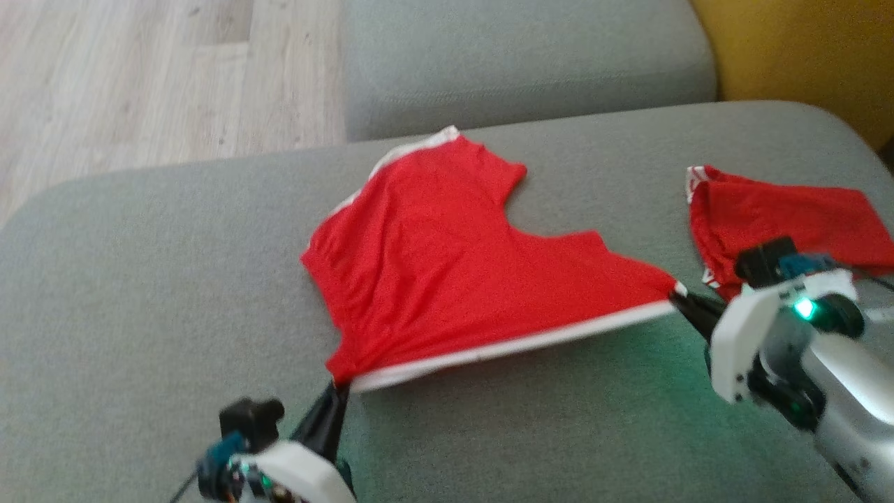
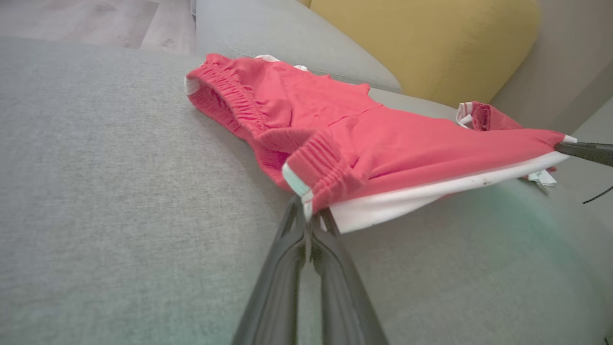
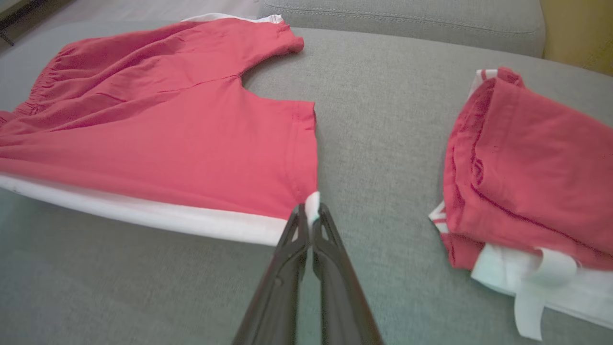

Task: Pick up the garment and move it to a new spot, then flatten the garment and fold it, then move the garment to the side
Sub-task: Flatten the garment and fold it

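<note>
Nearest me, my left gripper [image 1: 339, 388] and right gripper [image 1: 679, 293] each pinch a near corner of the red shorts [image 1: 447, 265], stretched taut mid-cushion [image 1: 140, 279]. I judge this is the flattening step. Next I'd lower the hem, then draw it evenly toward the near edge.

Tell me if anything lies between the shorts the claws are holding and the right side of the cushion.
Yes. A folded red garment lies on the cushion just beyond the right claw, which pinches one corner of the shorts. Past the left claw, the cushion looks bare.
</note>
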You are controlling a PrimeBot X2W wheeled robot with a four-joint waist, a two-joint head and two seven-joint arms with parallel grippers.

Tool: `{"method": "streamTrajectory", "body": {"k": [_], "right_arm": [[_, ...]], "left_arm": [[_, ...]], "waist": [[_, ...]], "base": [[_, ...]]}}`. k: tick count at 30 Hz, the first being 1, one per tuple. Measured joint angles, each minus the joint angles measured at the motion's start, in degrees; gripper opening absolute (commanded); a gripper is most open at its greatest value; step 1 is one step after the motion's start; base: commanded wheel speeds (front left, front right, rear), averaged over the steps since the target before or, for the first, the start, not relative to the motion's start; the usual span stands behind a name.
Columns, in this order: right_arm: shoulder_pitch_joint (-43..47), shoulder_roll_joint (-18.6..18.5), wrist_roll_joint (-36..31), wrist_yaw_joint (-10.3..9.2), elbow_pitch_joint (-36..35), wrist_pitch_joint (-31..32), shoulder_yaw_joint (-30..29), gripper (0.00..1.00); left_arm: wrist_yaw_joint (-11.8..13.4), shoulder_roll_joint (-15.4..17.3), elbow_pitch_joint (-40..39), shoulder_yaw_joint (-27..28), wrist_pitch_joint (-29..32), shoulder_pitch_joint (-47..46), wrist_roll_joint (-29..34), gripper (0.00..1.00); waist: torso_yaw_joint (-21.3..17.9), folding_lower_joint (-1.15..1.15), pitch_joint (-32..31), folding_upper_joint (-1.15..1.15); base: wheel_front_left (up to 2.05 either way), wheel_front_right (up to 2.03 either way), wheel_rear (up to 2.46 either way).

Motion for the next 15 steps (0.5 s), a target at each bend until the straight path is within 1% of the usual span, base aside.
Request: {"method": "streamTrajectory", "body": {"k": [4,8,11,15], "right_arm": [[5.15,-4.03,1.57,0.02,-5.49,1.53,-0.70,0.00],[9.60,-6.73,1.89,0.03,-10.07,2.24,-3.85,0.00],[10.43,-6.88,0.98,0.03,-12.32,3.14,-6.92,0.00],[10.26,-6.50,-1.49,0.03,-14.58,4.89,-11.18,0.00]], "left_arm": [[1.88,1.56,-7.70,-1.43,1.32,6.50,-0.05,0.00],[4.49,3.25,-15.58,-2.35,2.78,11.42,0.05,0.00],[6.24,4.46,-20.08,-2.18,4.00,11.10,0.14,0.00],[7.91,5.20,-23.50,-1.88,5.39,9.58,0.73,0.00]], "waist": [[-1.09,0.00,-1.95,0.00],[-1.45,0.00,-2.59,0.00],[-1.09,0.01,-2.49,0.00],[-0.39,0.02,-1.65,0.00]], "base": [[0.00,0.00,0.00],[0.00,0.00,0.00],[0.00,0.00,0.00],[0.00,0.00,0.00]]}}
